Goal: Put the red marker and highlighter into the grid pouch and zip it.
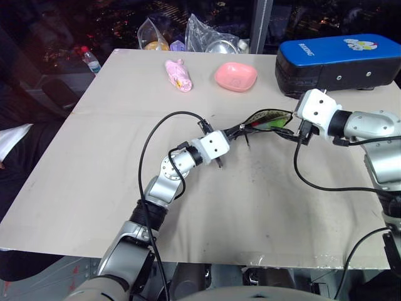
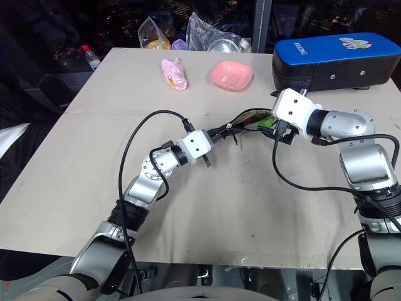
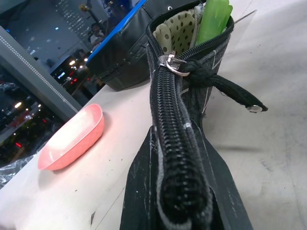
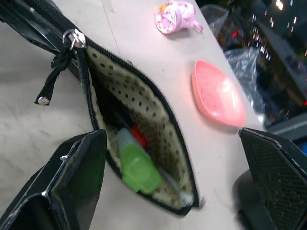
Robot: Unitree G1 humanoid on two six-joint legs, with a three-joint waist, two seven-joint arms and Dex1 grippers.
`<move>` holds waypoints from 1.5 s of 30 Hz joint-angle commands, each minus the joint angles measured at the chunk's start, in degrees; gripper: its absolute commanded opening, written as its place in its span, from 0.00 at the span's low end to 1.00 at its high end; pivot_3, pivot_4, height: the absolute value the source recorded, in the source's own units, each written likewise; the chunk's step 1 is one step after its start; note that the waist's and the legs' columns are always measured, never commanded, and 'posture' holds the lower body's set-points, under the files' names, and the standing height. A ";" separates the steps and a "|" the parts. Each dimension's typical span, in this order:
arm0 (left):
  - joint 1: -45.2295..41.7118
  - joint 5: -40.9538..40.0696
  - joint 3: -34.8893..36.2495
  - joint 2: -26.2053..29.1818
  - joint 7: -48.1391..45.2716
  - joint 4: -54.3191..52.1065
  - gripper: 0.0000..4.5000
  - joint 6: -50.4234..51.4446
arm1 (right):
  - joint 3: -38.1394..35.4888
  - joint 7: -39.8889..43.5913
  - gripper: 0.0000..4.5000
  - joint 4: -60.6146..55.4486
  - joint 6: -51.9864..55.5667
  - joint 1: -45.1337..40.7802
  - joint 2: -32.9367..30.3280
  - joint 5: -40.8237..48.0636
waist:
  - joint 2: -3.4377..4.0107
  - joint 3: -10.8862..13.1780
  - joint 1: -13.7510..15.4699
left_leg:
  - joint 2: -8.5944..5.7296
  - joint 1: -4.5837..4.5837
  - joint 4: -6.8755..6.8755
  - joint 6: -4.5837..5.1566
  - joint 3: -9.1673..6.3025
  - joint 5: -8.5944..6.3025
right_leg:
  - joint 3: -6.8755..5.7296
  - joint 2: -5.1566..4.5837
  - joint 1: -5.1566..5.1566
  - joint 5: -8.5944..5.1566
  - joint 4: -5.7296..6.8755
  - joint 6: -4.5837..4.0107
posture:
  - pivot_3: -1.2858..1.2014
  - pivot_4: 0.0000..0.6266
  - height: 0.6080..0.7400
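The grid pouch (image 1: 268, 118) is held up just above the table, its mouth open and its dotted lining (image 4: 139, 103) showing. Inside lie the lime-green highlighter (image 4: 139, 168) and the red marker (image 4: 139, 136), partly under the highlighter. My left gripper (image 3: 178, 203) is shut on the pouch's zipped end. The zipper slider and its dangling black pull (image 3: 173, 66) sit partway along, where the opening begins. At the pouch's open end my right gripper (image 4: 170, 136) stands open, a finger on each side of the mouth and nothing between them.
A pink dish (image 1: 236, 76) and a pink soft toy (image 1: 178, 75) lie behind the pouch. The blue-topped hard case (image 1: 338, 59) stands at the back right, close behind my right wrist. Plastic bags (image 1: 210, 34) and a bottle (image 1: 91, 59) are at the far edge.
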 commanded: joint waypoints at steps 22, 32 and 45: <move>-0.68 -0.26 0.50 -0.03 0.67 -1.43 0.00 -1.16 | -10.03 -16.95 0.51 -5.15 46.28 -4.75 10.47 20.01 | 0.00 0.00 -0.04 | -0.02 -0.03 -0.02 0.02 -0.35 -0.01 | -0.01 0.01 0.00 0.01 -0.01 -0.01 | 0.52 0.24 0.61; -0.41 -0.22 0.39 0.08 0.68 -1.55 0.00 -1.28 | -12.12 -15.44 0.15 -3.70 45.38 -5.86 10.46 24.52 | 0.00 0.00 -0.02 | -0.02 -0.03 -0.03 0.02 -0.37 -0.01 | -0.01 0.01 0.00 0.00 -0.01 -0.01 | 0.52 0.24 0.61; 0.17 -2.48 0.37 0.27 -1.84 -2.20 0.00 -3.25 | -10.12 -5.40 0.15 2.04 48.84 -9.72 5.93 34.39 | 0.00 0.00 -0.06 | -0.02 -0.03 -0.05 0.03 -0.38 -0.02 | -0.01 0.01 -0.01 0.01 -0.02 -0.01 | 0.52 0.24 0.61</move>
